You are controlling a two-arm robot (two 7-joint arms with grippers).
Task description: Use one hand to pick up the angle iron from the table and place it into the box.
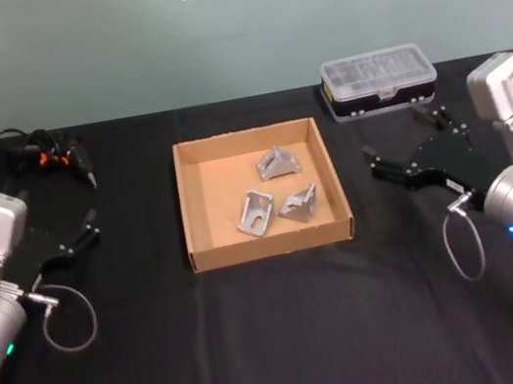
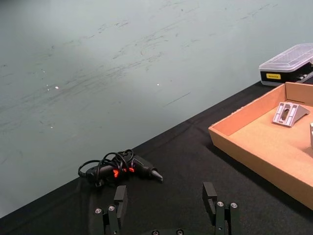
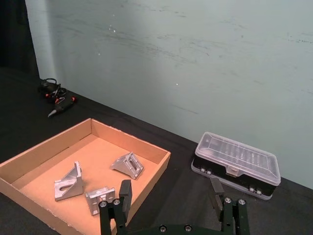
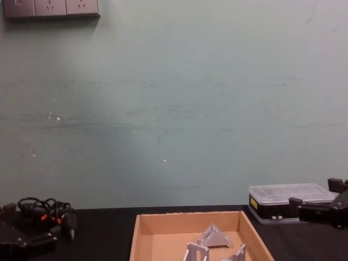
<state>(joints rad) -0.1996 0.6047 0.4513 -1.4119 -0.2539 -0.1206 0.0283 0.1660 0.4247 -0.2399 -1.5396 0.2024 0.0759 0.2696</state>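
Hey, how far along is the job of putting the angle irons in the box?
Looks done: three angle irons lie inside the box, and none lies on the table. Nothing is in hand: the left gripper and right gripper hover open beside the box. Nothing seems left.

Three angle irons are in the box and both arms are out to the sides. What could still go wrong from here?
1. The right gripper hangs open close to the black plastic case; swinging back, it might clip it.
2. The left gripper, also open, sits near the corded tool, whose cable could snag a finger.
3. The three angle irons lie close together in the box; another dropped in may land on them and tilt.
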